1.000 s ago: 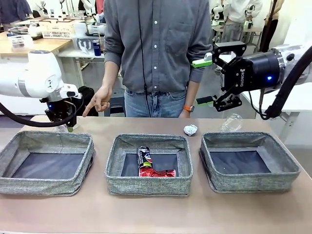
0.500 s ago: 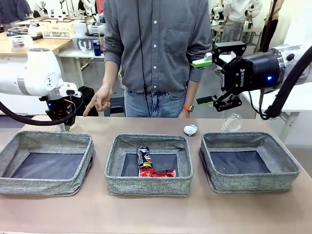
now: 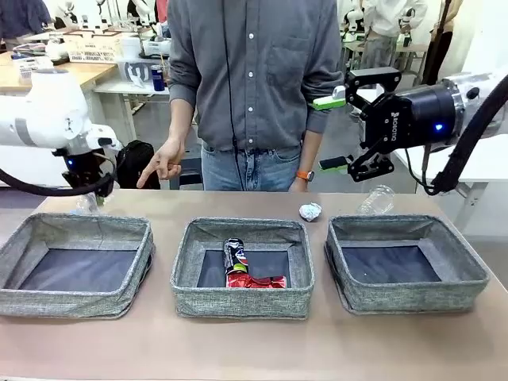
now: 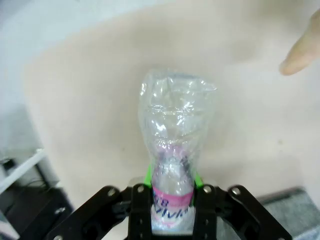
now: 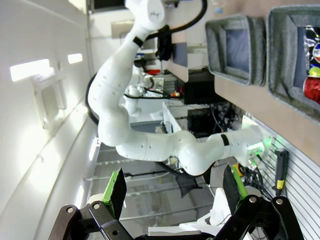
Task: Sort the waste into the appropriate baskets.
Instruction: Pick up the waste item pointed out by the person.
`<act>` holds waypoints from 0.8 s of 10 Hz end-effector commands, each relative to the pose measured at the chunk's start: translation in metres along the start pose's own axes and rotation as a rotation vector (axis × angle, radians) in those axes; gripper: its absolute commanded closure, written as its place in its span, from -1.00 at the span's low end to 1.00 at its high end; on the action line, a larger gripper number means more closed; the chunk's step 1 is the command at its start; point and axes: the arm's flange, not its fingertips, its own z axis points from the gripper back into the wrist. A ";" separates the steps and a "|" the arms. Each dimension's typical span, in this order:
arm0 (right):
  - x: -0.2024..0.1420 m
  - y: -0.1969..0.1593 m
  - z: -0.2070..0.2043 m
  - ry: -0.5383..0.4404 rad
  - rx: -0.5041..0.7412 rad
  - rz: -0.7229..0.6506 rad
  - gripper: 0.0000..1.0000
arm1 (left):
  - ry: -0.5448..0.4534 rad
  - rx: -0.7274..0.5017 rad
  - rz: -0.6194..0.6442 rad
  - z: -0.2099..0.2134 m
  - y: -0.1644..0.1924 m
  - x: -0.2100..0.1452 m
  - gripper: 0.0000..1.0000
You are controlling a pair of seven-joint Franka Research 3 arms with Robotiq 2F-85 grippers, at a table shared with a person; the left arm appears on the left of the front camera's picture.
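My left gripper (image 3: pixel 89 189) is shut on a crumpled clear plastic bottle (image 3: pixel 85 204), held just behind the middle of the left basket's far side. In the left wrist view the green pads (image 4: pixel 147 176) clamp the bottle (image 4: pixel 175 125) at its pink label, above the tan table. The middle basket (image 3: pixel 242 303) holds a dark printed can (image 3: pixel 235 254) and a red can (image 3: pixel 255 281). A foil ball (image 3: pixel 309 211) and a second clear bottle (image 3: pixel 377 199) lie behind the right basket (image 3: pixel 413 298). My right gripper (image 3: pixel 340 133) hangs open, high at the right.
A person stands at the far side, one hand (image 3: pixel 161 168) pointing down toward the table's left; its fingertip (image 4: pixel 300 55) shows in the left wrist view. The right wrist view looks sideways past the open right gripper (image 5: pixel 172 192) at the left arm (image 5: pixel 125 100).
My left gripper has shut on the clear bottle and carried it a little left and up. The right arm has stayed still.
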 end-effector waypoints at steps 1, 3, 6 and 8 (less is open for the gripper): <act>0.000 0.003 -0.002 -0.004 0.024 0.004 -1.00 | -0.054 0.057 0.101 0.069 0.013 -0.032 1.00; 0.000 0.003 -0.002 -0.004 0.024 0.004 -1.00 | -0.038 -0.175 0.238 0.145 0.000 -0.081 1.00; 0.000 0.003 -0.002 -0.004 0.024 0.004 -1.00 | 0.026 -0.384 0.349 0.197 -0.063 -0.163 1.00; 0.000 0.003 -0.002 -0.004 0.024 0.004 -1.00 | 0.053 -0.375 0.271 0.201 -0.098 -0.191 1.00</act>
